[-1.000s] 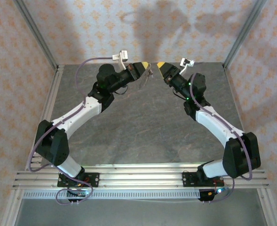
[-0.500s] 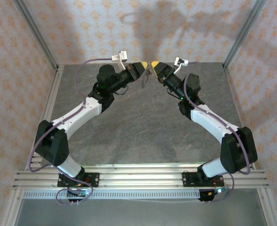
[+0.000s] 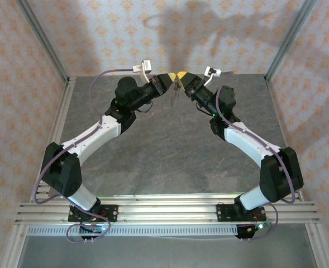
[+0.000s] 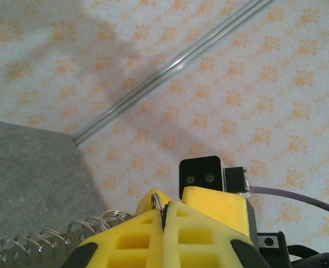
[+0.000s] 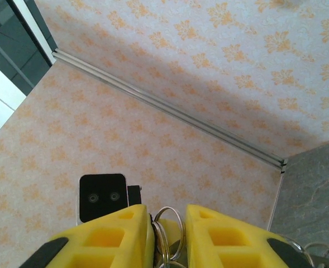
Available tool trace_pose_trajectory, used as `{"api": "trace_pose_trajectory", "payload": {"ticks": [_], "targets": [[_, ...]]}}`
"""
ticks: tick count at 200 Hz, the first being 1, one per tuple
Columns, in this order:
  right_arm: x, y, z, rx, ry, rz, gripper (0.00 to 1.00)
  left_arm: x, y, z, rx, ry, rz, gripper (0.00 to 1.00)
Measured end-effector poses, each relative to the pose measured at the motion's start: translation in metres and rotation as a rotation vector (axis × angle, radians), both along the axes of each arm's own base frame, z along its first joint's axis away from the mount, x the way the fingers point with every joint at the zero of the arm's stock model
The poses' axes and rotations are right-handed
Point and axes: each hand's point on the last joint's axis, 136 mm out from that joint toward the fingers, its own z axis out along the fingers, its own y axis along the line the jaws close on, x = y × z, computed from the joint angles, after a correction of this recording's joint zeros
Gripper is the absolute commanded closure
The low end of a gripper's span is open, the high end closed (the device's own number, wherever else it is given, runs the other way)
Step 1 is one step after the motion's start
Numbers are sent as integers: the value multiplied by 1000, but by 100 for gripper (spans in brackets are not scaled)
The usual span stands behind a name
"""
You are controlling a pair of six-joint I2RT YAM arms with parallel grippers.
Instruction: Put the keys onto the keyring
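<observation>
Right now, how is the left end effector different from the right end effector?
The left end effector has its yellow fingers pressed together; the right end effector shows a gap between its fingers. The left end effector pinches the keyring by its thin wire; the right end effector only has metal loops sitting in its gap. Shared: both have yellow fingers and meet tip to tip near the table's far edge.

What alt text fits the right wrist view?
A thin metal ring sits in the gap between the right gripper's two yellow fingers at the bottom edge. Behind them are a black two-lens box, floral wallpaper, and a corner of grey table at right.
</observation>
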Motion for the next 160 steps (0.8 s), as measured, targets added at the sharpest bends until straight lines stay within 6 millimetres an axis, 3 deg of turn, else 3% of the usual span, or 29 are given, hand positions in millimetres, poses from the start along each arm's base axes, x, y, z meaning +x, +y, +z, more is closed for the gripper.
{"api": "trace_pose_trajectory", "payload": {"ticks": [29, 90, 160], "targets": [[1, 1, -1, -2, 2, 1, 87, 1, 1, 1, -2, -2, 8, 100], [1, 2, -3, -19, -3, -2, 82, 2, 1, 0, -1, 0, 13, 100], [5, 3, -9, -67, 14, -11, 89, 4, 1, -8, 26, 8, 23, 100]]}}
